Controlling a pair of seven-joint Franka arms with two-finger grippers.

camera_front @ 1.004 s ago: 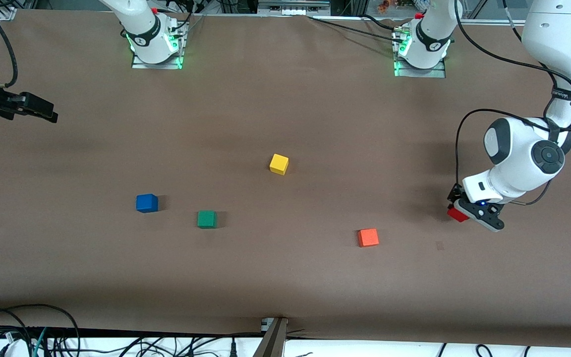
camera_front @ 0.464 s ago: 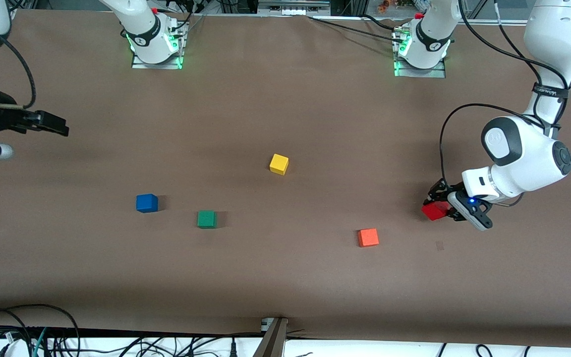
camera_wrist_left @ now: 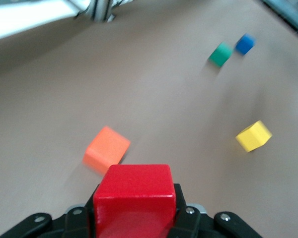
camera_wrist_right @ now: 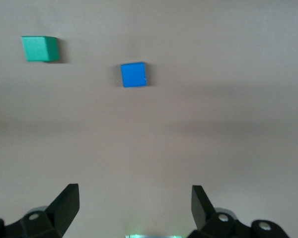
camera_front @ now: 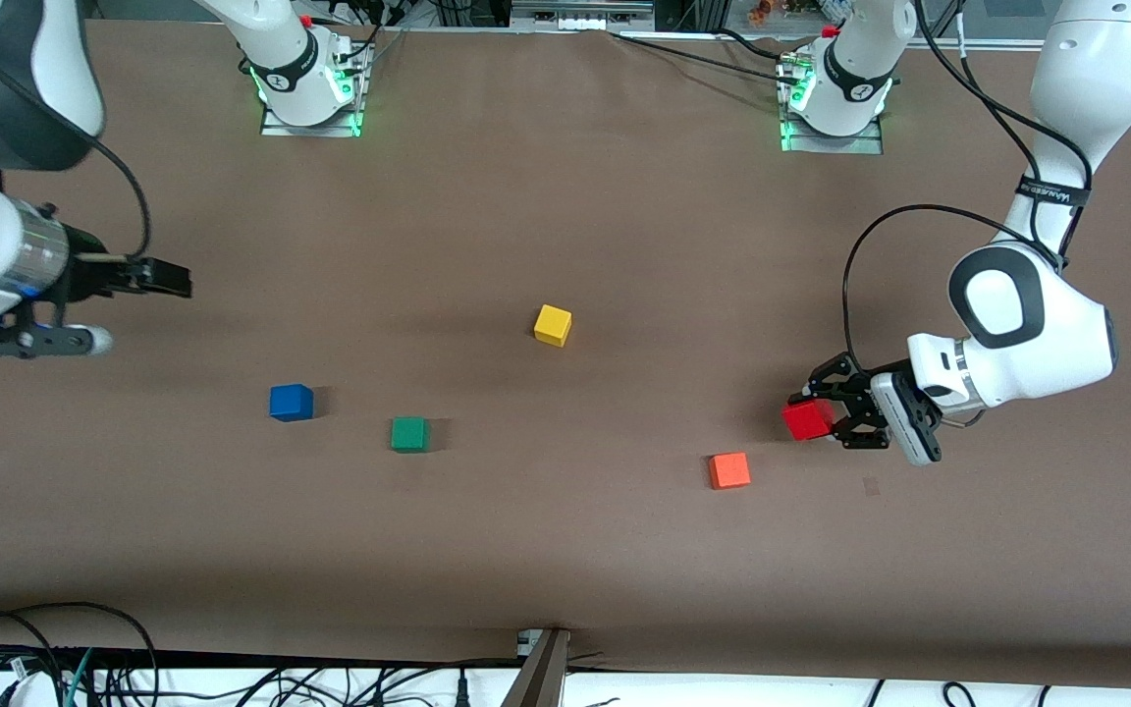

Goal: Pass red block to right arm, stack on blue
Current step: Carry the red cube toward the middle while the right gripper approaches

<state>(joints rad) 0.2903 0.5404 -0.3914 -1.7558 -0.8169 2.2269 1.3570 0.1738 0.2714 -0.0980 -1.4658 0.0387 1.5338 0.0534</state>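
Observation:
My left gripper (camera_front: 814, 420) is shut on the red block (camera_front: 807, 420) and holds it in the air over the table near the left arm's end, close to the orange cube (camera_front: 728, 470). In the left wrist view the red block (camera_wrist_left: 135, 198) sits between the black fingers. The blue cube (camera_front: 291, 403) rests on the table toward the right arm's end, beside the green cube (camera_front: 409, 434). My right gripper (camera_front: 173, 284) is open and empty, over the table above the blue cube's area. The right wrist view shows the blue cube (camera_wrist_right: 133, 74) ahead of the open fingers.
A yellow cube (camera_front: 553, 325) sits mid-table. The green cube (camera_wrist_right: 39, 48) and orange cube (camera_wrist_left: 106, 148) lie nearer the front camera. The two arm bases (camera_front: 305, 88) stand at the table's back edge. Cables run along the front edge.
My left gripper has carried the red block toward the table's middle, now close to the orange cube. My right gripper has swung in over the table toward the blue cube.

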